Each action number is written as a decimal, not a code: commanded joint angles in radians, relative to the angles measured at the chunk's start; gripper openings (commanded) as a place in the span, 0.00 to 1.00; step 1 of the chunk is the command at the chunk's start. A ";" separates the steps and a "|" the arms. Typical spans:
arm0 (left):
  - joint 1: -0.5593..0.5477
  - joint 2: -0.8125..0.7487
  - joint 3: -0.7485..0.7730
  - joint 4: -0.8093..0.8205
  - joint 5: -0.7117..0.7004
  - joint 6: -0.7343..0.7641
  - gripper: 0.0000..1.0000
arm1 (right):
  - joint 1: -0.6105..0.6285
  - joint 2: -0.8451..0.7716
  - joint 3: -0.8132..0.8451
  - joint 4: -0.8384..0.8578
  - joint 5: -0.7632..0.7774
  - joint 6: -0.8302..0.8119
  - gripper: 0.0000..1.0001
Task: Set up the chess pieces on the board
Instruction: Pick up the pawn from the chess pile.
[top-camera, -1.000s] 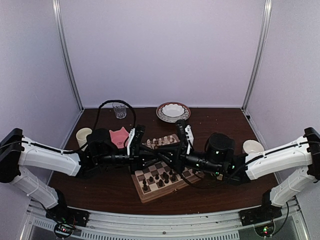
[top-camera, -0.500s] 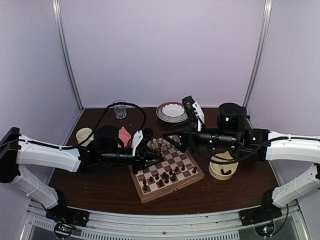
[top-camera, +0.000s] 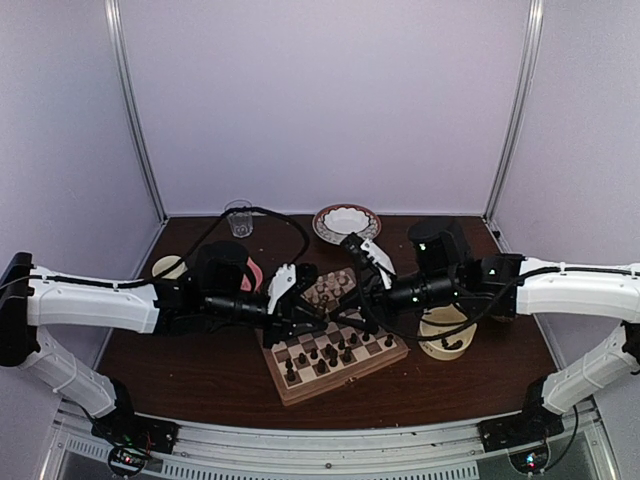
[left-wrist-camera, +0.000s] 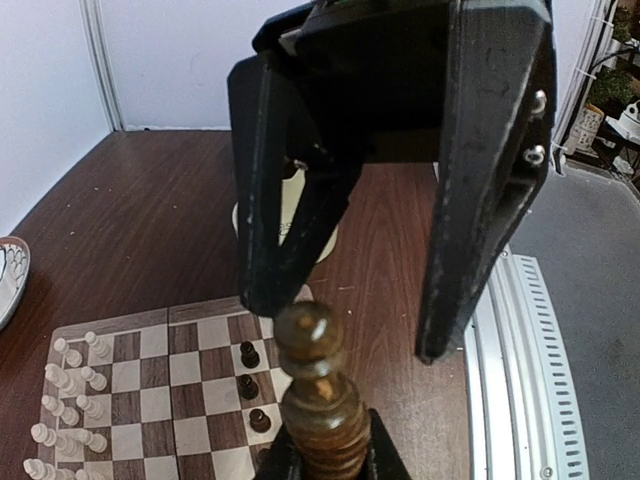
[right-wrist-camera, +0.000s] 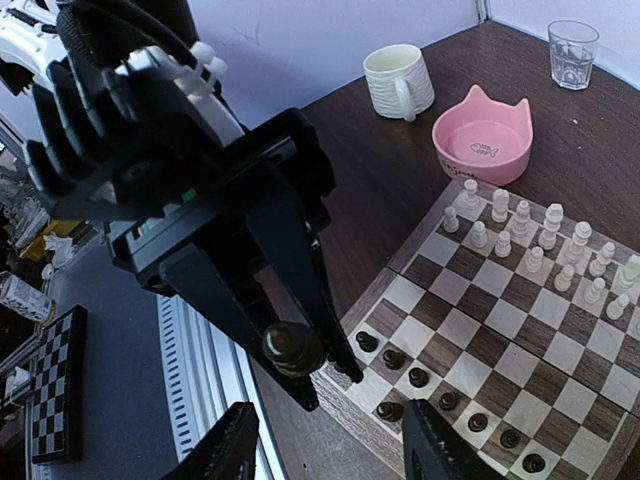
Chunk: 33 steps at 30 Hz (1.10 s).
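My left gripper (left-wrist-camera: 330, 455) is shut on one dark brown chess piece (left-wrist-camera: 315, 400), held roughly upright with its round head pointing up. That gripper (right-wrist-camera: 335, 445) faces it, open, its fingers (left-wrist-camera: 475, 200) spread just beyond the head and apart from it. Both meet above the board (top-camera: 300, 390), left gripper (top-camera: 300, 300) and right gripper (top-camera: 362, 292). From the right wrist the held chess piece (right-wrist-camera: 293, 348) shows end-on. Several dark chess pieces (right-wrist-camera: 420, 377) stand on the board's (right-wrist-camera: 500, 330) near squares, and pale chessmen (right-wrist-camera: 540, 240) on the far rows.
A pink cat bowl (right-wrist-camera: 480, 145), a cream mug (right-wrist-camera: 400, 80) and a glass (right-wrist-camera: 572, 50) stand left of and behind the board. A patterned dish (top-camera: 346, 222) sits at the back. A cream cup (top-camera: 445, 335) stands right of the board.
The right gripper opened its jaws and swung down to face the left gripper. The left gripper has come down a little with the dark piece in its grip.
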 joint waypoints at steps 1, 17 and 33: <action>-0.008 -0.014 0.023 -0.032 0.048 0.037 0.05 | -0.001 -0.026 -0.014 0.034 -0.078 -0.032 0.52; -0.034 0.016 0.067 -0.094 0.037 0.060 0.05 | -0.001 -0.027 -0.026 0.054 -0.084 -0.052 0.41; -0.041 0.033 0.074 -0.089 0.048 0.046 0.05 | 0.001 0.011 -0.020 0.090 -0.149 -0.048 0.34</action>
